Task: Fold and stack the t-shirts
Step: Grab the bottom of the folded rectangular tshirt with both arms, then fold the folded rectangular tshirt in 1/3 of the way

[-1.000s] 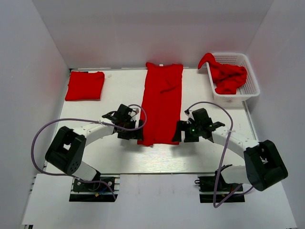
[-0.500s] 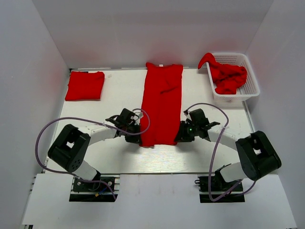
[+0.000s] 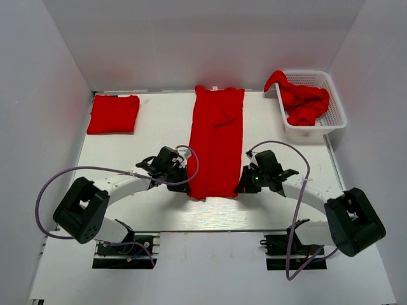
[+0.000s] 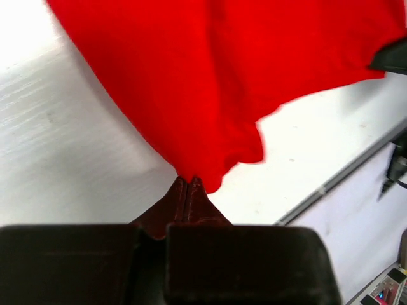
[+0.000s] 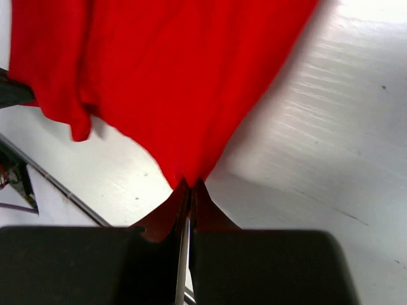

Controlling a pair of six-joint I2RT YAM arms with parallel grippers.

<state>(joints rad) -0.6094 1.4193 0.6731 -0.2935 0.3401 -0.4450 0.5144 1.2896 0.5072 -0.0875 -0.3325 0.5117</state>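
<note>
I am in the middle of folding 1 shirt. The long t-shirt [image 3: 217,136] lies in the centre of the counter [image 3: 159,130] as a narrow strip, sleeves already turned in, running from the far edge toward my bases.

My left gripper [image 3: 182,181] sits at its near left corner and my right gripper [image 3: 245,182] at its near right corner. In both wrist views the fingers are pressed together with a fold of red cloth caught at the tips, so each is pinching a hem corner. The hem between them looks slightly lifted and sagging.

The step in hand, as I judge it, is the crosswise fold, bringing the near hem up toward the collar end.

- I need to raise both corners together, at the same height, so the strip does not twist.
- I should carry them away from me along the strip's line and lay the hem on the far part, edges matched.
- Only then should I let go, both sides at once.

A folded t-shirt [image 3: 113,114] lies at the far left, well apart from this 1, and that is probably where the stack goes. The crumpled t-shirts [image 3: 305,103] in the basket [image 3: 338,108] at the far right are not yet folded, so most of the task seems to remain.
</note>
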